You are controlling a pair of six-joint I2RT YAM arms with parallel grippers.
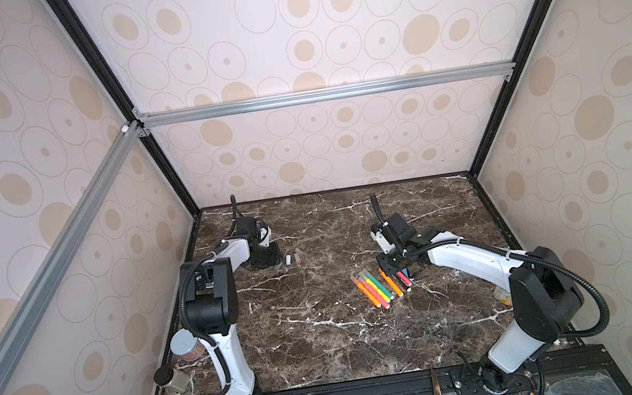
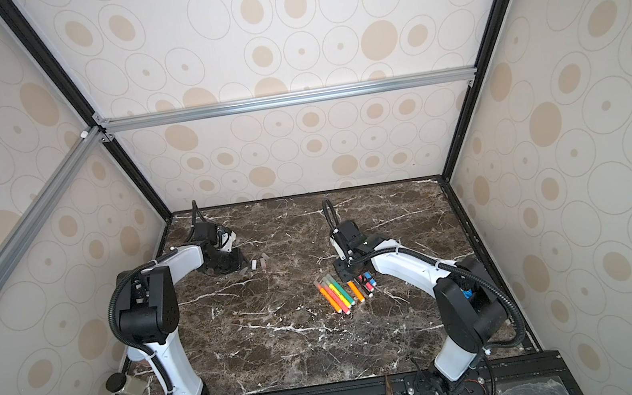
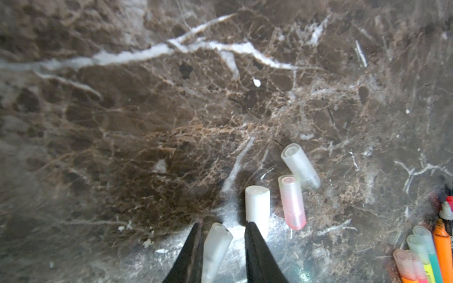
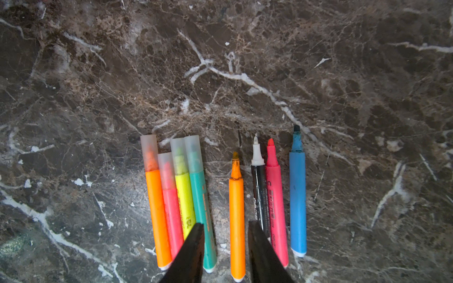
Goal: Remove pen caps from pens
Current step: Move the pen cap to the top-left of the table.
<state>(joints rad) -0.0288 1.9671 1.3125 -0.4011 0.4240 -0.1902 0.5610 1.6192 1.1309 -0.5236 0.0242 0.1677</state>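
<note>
the uncapped orange pen (image 4: 236, 208) lies flat on the dark marble table (image 1: 326, 344), and i place all other things from it. its bare tip points to the back wall.

just beside it, on the robot's left, lie four pens with their caps on, close together side by side. first comes the green pen (image 4: 203, 208), then the yellow pen (image 4: 183, 196), the pink pen (image 4: 171, 213) and the capped orange pen (image 4: 157, 208). a small gap separates the green one from the uncapped orange pen.

on its right lie three pens without caps. the black pen (image 4: 258, 191) is nearest, the red-pink pen (image 4: 275, 196) is close against it, and the blue pen (image 4: 297, 196) is a little apart. all eight lie about parallel.

the right gripper (image 4: 226, 223) hangs over the half of the uncapped orange pen that is away from the tip. its fingers are spread, one on each side of this pen, with free space on both sides, and they grasp nothing.

the loose pen caps lie well apart from the uncapped orange pen, to its left and nearer to the back wall. there the left gripper (image 3: 223, 223) is low over the table with a translucent cap (image 3: 215, 247) between its fingers. the fingers are released: a gap shows between this cap and one finger. whether the other finger touches it i cannot tell.

just beside this gripper lie a white cap (image 3: 257, 203), a reddish cap (image 3: 293, 203) and a clear cap (image 3: 300, 166). the last two seem to touch.
</note>
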